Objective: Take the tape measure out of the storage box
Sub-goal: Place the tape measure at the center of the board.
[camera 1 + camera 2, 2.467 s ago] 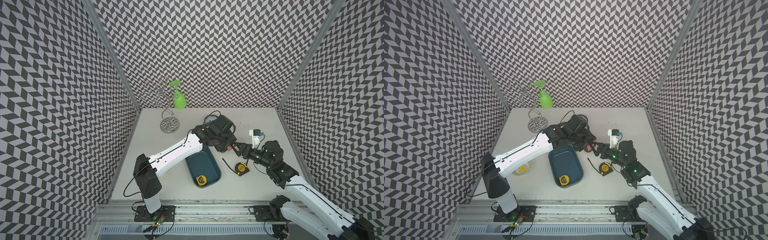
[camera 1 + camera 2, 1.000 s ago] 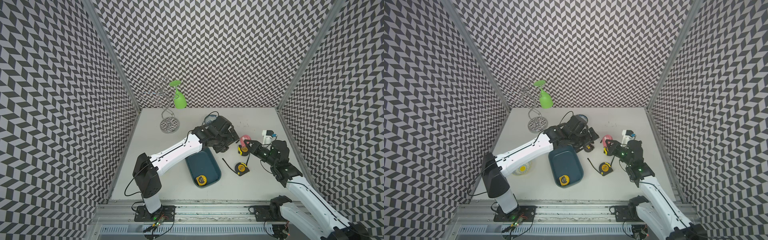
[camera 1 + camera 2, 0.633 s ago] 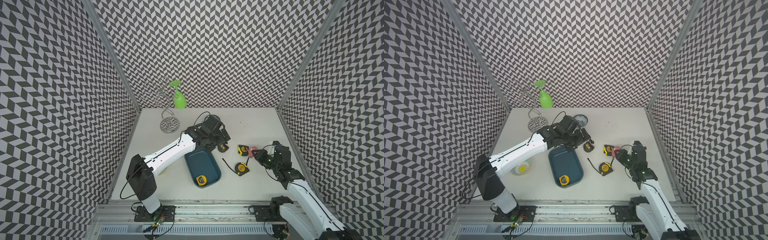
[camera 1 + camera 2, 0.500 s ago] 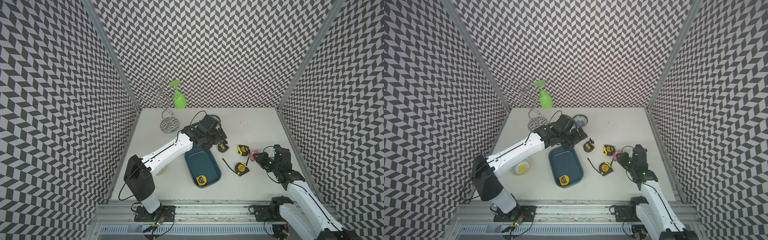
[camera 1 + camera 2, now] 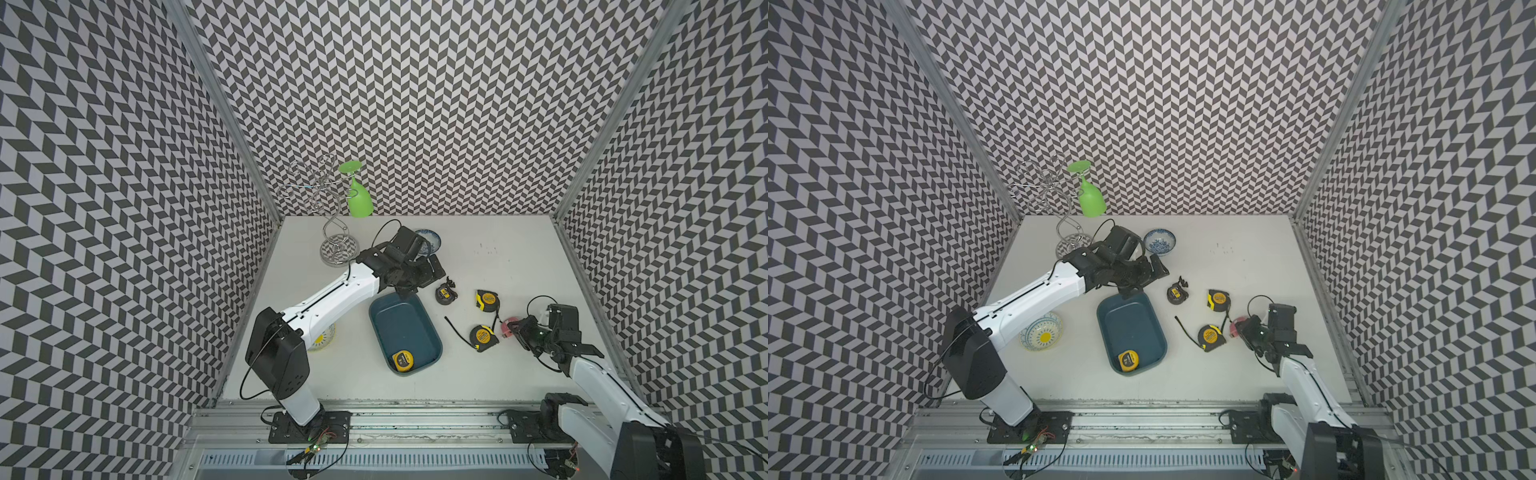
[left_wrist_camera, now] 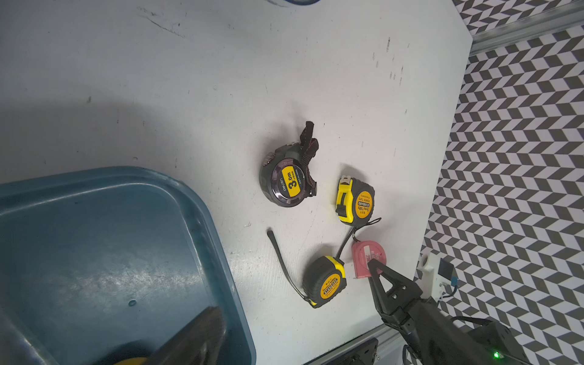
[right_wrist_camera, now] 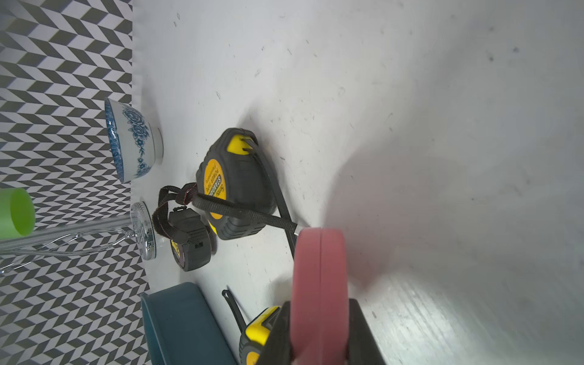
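Note:
The storage box (image 5: pixel 405 324) (image 5: pixel 1129 322) (image 6: pixel 110 252) (image 7: pixel 177 319) is a shallow teal tray at the table's middle. A yellow tape measure (image 5: pixel 402 360) (image 5: pixel 1128 360) lies in its near end. My left gripper (image 5: pixel 420 279) (image 5: pixel 1142 279) hovers open and empty over the box's far rim; one finger (image 6: pixel 196 338) shows blurred in the left wrist view. My right gripper (image 5: pixel 515 328) (image 5: pixel 1244 328) (image 7: pixel 319 305) is shut on a pink tape measure (image 5: pixel 508 325) (image 6: pixel 365 256) (image 7: pixel 319 268), low at the table's right; I cannot tell whether it touches the table.
Right of the box lie a round black tape measure (image 5: pixel 444 293) (image 6: pixel 287 183) and two yellow-black ones (image 5: pixel 487 300) (image 5: pixel 482 337). A blue-and-white bowl (image 5: pixel 1159 241), a wire rack (image 5: pixel 338 249) with a green glass (image 5: pixel 358 199) and a yellow-patterned bowl (image 5: pixel 1041 331) stand around.
My right gripper has carried the pink tape measure back and down toward the near right. My left arm has swung away from it, back over the far end of the box.

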### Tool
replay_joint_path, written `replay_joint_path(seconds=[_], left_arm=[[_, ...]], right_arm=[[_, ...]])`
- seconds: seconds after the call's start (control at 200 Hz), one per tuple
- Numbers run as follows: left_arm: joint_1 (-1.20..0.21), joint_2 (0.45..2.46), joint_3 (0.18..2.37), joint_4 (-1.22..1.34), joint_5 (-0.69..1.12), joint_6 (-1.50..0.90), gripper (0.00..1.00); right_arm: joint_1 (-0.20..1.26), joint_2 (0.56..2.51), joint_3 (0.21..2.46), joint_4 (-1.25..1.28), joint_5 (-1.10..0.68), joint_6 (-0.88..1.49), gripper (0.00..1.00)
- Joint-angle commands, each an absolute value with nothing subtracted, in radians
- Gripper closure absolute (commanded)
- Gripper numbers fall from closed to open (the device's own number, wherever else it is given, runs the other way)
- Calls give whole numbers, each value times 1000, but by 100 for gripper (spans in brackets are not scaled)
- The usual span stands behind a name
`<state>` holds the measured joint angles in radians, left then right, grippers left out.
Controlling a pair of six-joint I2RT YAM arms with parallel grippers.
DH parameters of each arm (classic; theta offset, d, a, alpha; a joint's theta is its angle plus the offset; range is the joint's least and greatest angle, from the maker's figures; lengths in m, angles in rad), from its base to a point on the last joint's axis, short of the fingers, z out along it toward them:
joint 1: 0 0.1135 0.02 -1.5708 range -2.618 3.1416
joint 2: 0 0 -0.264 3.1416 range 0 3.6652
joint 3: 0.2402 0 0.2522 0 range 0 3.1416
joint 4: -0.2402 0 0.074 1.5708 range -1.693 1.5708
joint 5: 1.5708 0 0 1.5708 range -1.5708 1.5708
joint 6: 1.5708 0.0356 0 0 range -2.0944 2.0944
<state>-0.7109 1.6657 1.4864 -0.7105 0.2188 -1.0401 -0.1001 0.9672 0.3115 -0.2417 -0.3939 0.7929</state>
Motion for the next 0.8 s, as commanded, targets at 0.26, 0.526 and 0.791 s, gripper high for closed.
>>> replay_joint_path(seconds=[0.26, 0.526, 0.791], left_arm=[[-699, 1681, 1499, -717, 235, -997, 0], [-702, 1681, 1494, -756, 218, -973, 0], [-757, 1780, 1567, -997, 97, -747, 0]], right_arm=[[-113, 929, 314, -369, -387, 747, 47], [-112, 898, 364, -503, -362, 705, 23], [-102, 863, 453, -593, -358, 653, 5]])
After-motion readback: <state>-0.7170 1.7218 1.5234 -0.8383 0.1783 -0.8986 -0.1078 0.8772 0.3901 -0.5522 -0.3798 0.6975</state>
